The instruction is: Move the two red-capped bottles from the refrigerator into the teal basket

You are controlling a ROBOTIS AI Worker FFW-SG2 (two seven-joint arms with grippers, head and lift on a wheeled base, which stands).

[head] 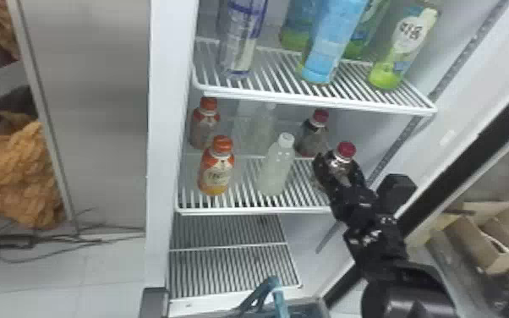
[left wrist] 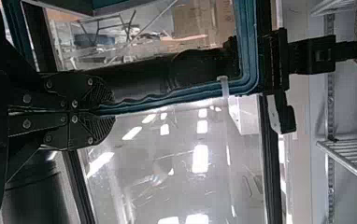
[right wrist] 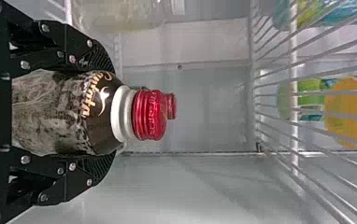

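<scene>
In the head view, my right gripper [head: 337, 165] is around the front red-capped bottle [head: 345, 152], on the right of the middle shelf. The other red-capped bottle [head: 315, 137] stands behind it. From the right wrist, the gripper [right wrist: 113, 113] has its fingers against both sides of the dark-labelled bottle [right wrist: 99, 112]; the rear bottle's red cap [right wrist: 172, 106] peeks out beyond. In the left wrist view, my left gripper [left wrist: 113, 111] is shut on the handle of the teal basket [left wrist: 167, 99]. That basket's handle [head: 280, 299] rises at the head view's bottom edge.
Two orange-capped bottles, the front one [head: 217, 169] at the left, and a white-capped bottle [head: 275, 167] share the middle shelf. Taller bottles [head: 329, 42] stand on the wire shelf [head: 321, 101] above. The open door's dark edge [head: 477, 148] runs along the right.
</scene>
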